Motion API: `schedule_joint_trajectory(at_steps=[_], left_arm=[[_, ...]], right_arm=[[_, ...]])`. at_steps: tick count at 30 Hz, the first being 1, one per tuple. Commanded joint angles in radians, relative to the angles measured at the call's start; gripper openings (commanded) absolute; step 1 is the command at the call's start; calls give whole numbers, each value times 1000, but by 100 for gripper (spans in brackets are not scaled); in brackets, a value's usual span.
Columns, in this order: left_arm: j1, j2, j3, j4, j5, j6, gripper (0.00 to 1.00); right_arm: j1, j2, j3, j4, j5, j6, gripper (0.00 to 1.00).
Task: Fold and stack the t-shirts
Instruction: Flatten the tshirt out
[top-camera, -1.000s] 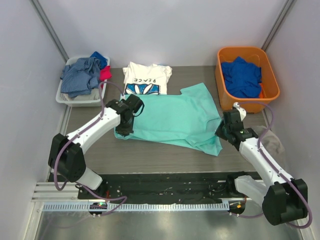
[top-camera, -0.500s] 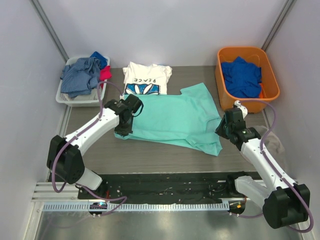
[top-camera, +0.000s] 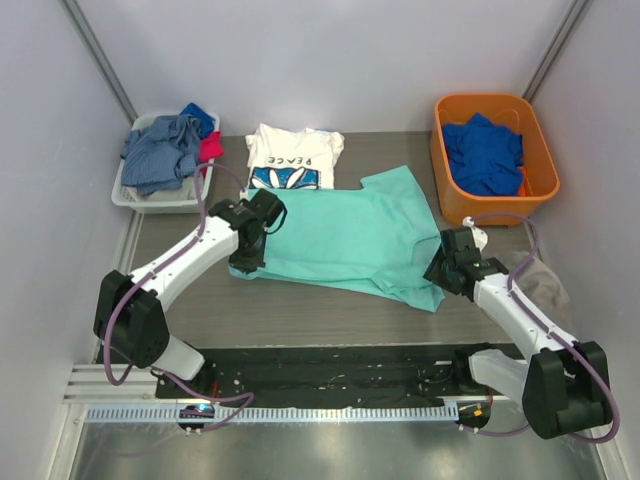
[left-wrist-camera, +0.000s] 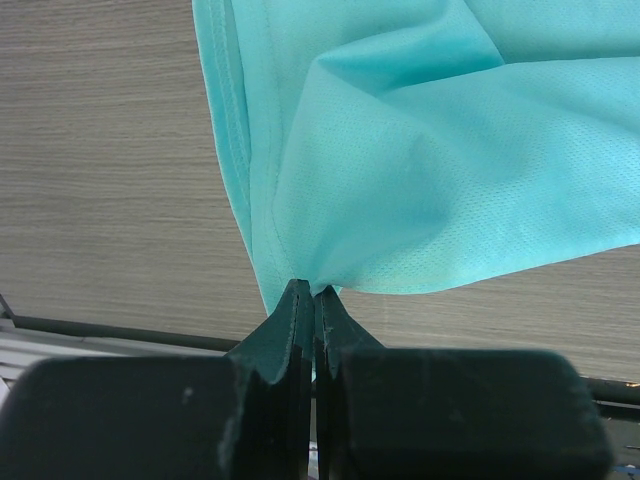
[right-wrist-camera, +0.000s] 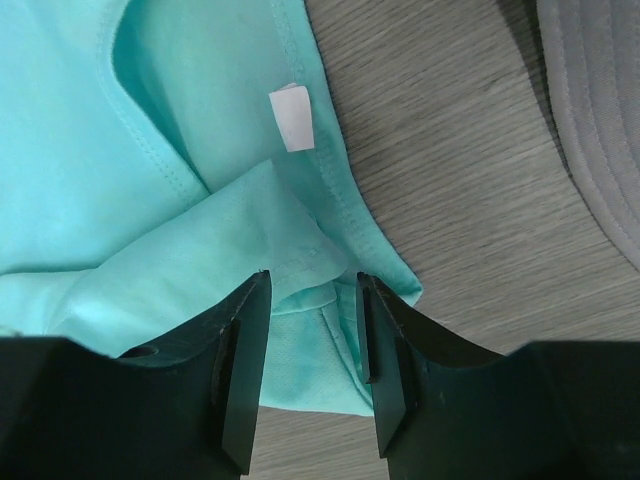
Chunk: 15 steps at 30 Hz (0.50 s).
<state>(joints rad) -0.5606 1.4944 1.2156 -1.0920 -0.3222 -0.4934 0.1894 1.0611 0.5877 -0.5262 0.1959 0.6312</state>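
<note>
The mint-teal t-shirt (top-camera: 345, 240) lies spread across the middle of the table. My left gripper (top-camera: 244, 264) is shut on its near-left corner, and the cloth (left-wrist-camera: 430, 150) rises in a pinched peak from the fingertips (left-wrist-camera: 313, 290). At the shirt's right edge my right gripper (top-camera: 440, 272) stands open. Its fingers straddle a fold of the hem (right-wrist-camera: 312, 285) without pinching it, near a white label (right-wrist-camera: 292, 117). The white PEACE t-shirt (top-camera: 292, 158) lies folded at the back, its near edge touching the teal one.
A white bin (top-camera: 125, 195) at the back left holds grey-blue clothes (top-camera: 160, 150). An orange basket (top-camera: 448, 195) at the back right holds a royal blue garment (top-camera: 483, 155). A grey cloth (top-camera: 540, 280) lies right of my right arm.
My right gripper has opened over the teal shirt's right edge, dipping slightly toward the table. The left gripper holds its corner as before.
</note>
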Motion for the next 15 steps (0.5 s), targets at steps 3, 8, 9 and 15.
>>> schedule_joint_trajectory(at_steps=[3, 8, 9, 15], left_arm=[[7, -26, -10, -6, -6, -7, 0], [7, -23, -10, -6, -6, -8, 0], [7, -25, -10, -5, -6, -8, 0], [7, -17, -10, -6, -8, -7, 0]], right_arm=[[-4, 26, -29, 92, 17, 42, 47], [-8, 54, -38, 115, 19, 41, 47], [-7, 60, -40, 118, 22, 39, 47], [-16, 118, -35, 157, 22, 30, 47]])
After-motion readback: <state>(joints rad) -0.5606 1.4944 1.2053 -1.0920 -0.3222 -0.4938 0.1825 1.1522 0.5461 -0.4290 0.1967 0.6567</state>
